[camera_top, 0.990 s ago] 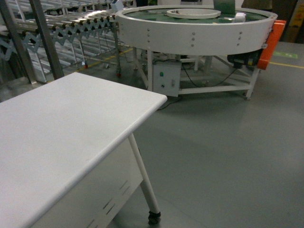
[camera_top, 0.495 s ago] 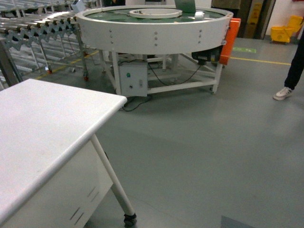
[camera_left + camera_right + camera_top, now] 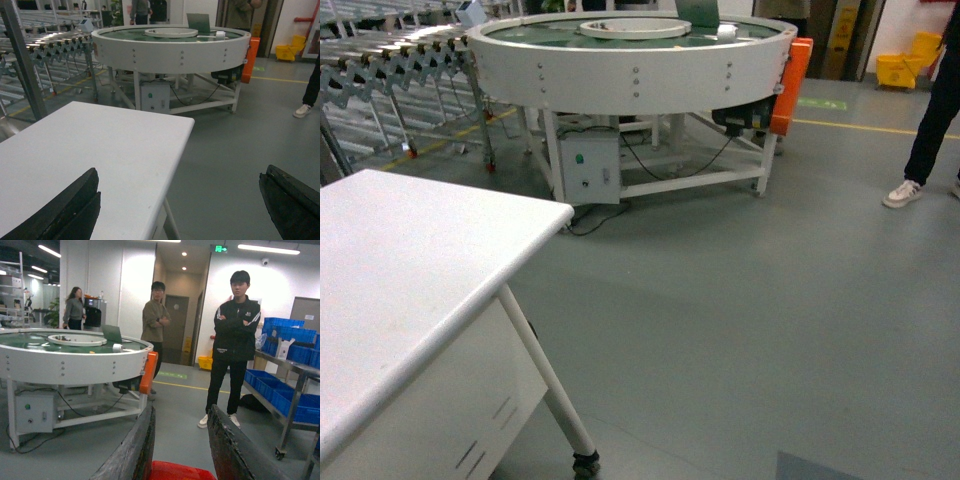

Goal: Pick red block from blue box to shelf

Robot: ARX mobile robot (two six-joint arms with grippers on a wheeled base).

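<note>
Small glossy red plastic block [image 3: 180, 472] is seen clamped between the right tool [image 3: 182, 452] fingers; left tool [image 3: 177, 200] is spread wide, empty, over the white desk [image 3: 115, 145]; shelf not identified; risk: block slipping if jolted in transit.

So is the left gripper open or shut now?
Open: in the left wrist view the left gripper has its fingers far apart, nothing between them.

No readable text, labels or numbers anywhere.
</note>
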